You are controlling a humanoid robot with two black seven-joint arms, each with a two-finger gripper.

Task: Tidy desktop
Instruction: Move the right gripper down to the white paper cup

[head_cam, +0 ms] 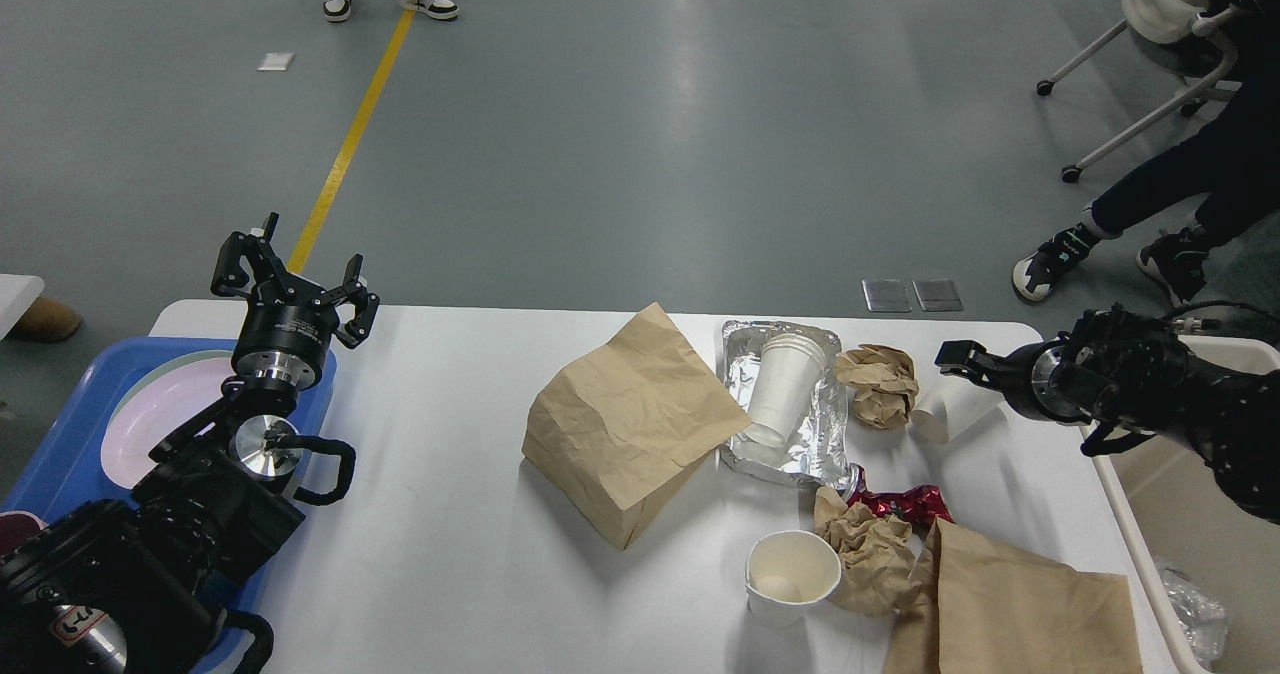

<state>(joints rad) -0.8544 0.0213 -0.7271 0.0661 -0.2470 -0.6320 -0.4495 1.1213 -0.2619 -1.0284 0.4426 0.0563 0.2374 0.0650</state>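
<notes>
Head view: left gripper (292, 276) spread above desktop (450, 514), right gripper (962, 360) state unclear

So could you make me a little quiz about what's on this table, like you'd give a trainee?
1. True or false: the upright paper cup near the front edge of the desktop stands right beside a crumpled brown paper ball.
2. What holds the stack of white cups? A) blue tray B) foil tray C) beige bin
3. Fill in: the left gripper hangs above the corner of the blue tray with its jaws ____.

Key: 1 true. 2 B: the stack lies on its side in the foil tray. 3 open.
</notes>
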